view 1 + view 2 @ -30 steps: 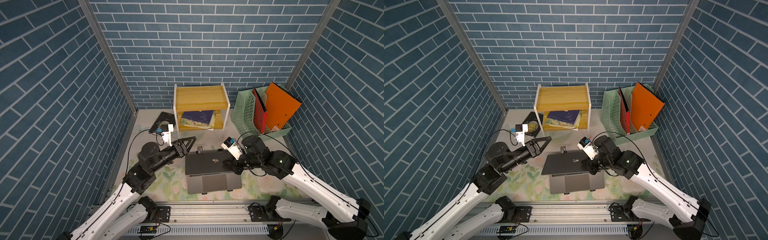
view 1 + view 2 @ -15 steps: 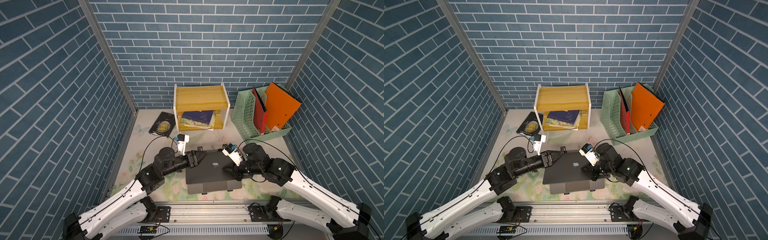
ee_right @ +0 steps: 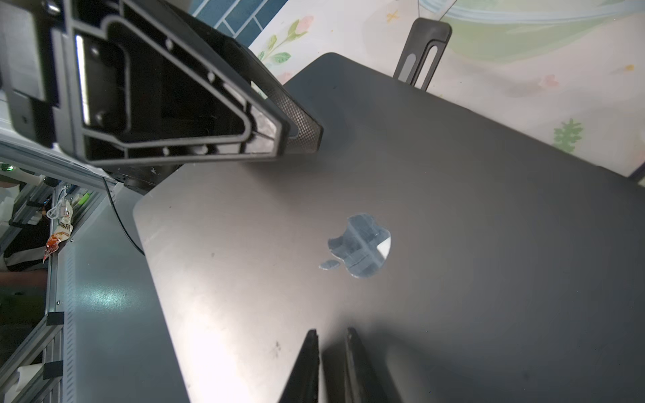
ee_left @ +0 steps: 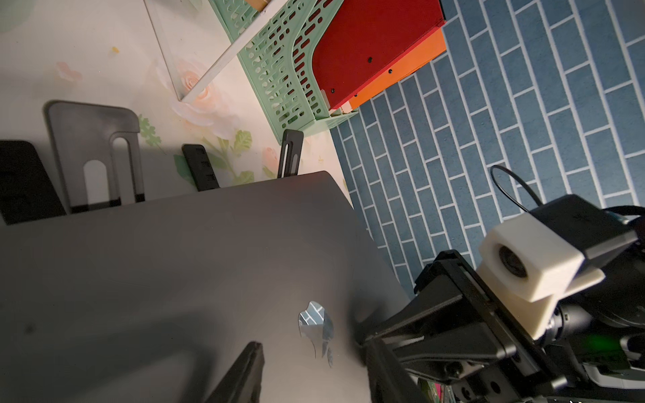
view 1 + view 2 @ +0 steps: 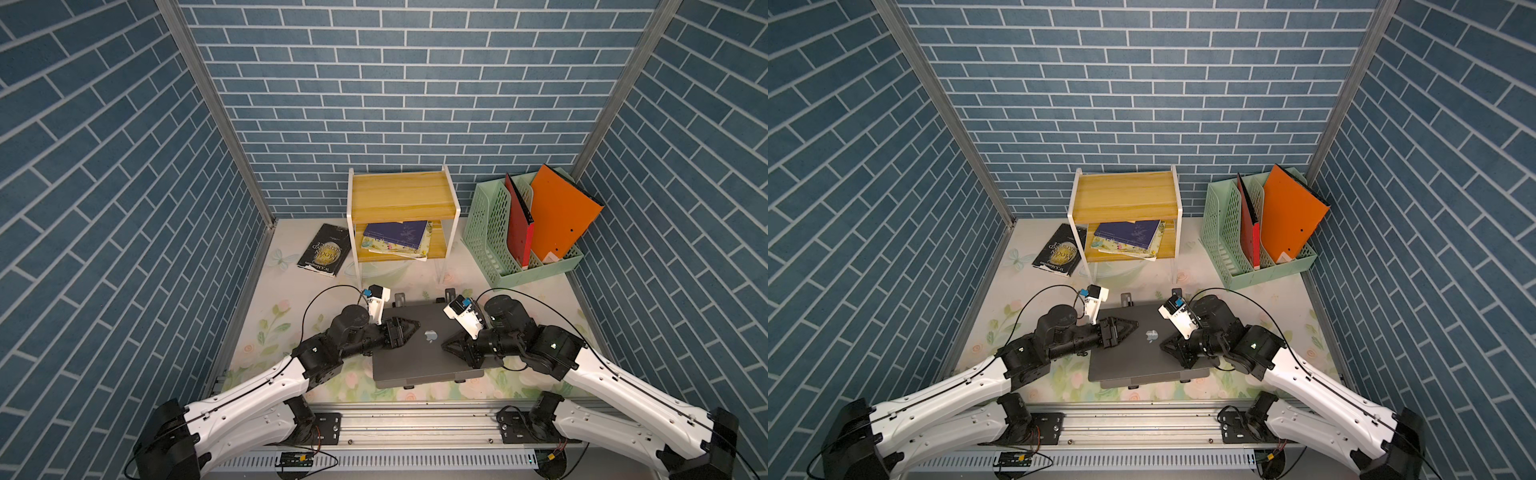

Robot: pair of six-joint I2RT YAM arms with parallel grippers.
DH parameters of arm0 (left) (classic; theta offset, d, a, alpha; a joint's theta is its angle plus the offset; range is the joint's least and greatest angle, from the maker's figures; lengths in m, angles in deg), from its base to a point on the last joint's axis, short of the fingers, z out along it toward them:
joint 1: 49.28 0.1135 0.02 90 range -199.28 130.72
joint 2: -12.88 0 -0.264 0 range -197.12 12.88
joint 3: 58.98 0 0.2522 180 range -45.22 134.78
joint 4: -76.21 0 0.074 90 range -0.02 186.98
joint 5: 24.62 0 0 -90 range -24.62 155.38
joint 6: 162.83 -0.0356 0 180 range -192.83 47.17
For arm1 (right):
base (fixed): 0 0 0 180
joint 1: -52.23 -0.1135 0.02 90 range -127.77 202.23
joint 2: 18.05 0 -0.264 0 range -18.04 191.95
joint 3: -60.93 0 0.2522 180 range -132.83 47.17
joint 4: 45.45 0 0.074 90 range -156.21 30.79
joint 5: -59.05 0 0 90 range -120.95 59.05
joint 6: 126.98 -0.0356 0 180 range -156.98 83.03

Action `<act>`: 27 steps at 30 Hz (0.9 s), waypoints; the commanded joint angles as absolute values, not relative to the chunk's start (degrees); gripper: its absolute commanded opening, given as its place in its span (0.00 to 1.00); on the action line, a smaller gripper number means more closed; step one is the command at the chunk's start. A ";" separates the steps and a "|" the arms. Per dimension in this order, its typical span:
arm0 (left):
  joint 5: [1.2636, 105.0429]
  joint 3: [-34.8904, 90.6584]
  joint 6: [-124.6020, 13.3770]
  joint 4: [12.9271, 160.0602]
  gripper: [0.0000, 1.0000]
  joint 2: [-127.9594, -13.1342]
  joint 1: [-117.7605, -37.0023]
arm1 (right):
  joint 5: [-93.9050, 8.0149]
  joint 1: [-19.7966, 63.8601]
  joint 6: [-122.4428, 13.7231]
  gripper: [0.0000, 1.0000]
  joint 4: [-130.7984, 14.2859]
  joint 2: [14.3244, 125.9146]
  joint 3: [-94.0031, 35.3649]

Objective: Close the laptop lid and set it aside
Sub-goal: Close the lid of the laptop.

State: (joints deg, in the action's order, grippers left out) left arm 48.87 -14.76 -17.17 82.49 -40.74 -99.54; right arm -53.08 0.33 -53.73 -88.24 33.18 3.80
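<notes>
Laptop (image 5: 415, 365) sits not yet closed on the floral tabletop (image 5: 291, 332) just in front of the yellow wooden shelf (image 5: 401, 195). It rests on a black stand (image 4: 94, 157) whose arms poke out at the shelf-side edge. The laptop lid (image 3: 453, 226) is still tilted above the base, apple logo (image 5: 430, 335) up. A dark book (image 5: 325, 250) lies beside the shelf, and a green file rack (image 5: 486, 232) with a red and an orange folder stands on the shelf's other side. More books (image 5: 399, 237) are stacked on its lower board. All of these are well apart from the laptop. Both arms reach in low from the side away from the shelf and meet over the lid, one either side of the logo. The left gripper (image 5: 411, 324) has its jaws partly apart and holds nothing. The right gripper (image 3: 331, 331) is all but closed and empty, with only a slit between its fingers. Whether either tip touches the metal cannot be told. A second earlier the lid was raised higher and the left gripper hung off the laptop's side.
</notes>
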 commanded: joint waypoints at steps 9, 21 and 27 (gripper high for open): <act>51.44 -20.00 -18.95 80.74 0.54 -43.01 -100.00 | -58.50 0.31 -58.71 0.26 -78.63 31.42 8.41; 53.10 -21.48 -20.55 79.87 0.54 -43.50 -100.01 | -62.82 3.32 -65.11 0.20 -64.32 31.80 17.75; 53.77 -21.95 -21.05 79.36 0.54 -43.85 -100.00 | -63.11 5.89 -66.28 0.16 -60.60 32.35 22.84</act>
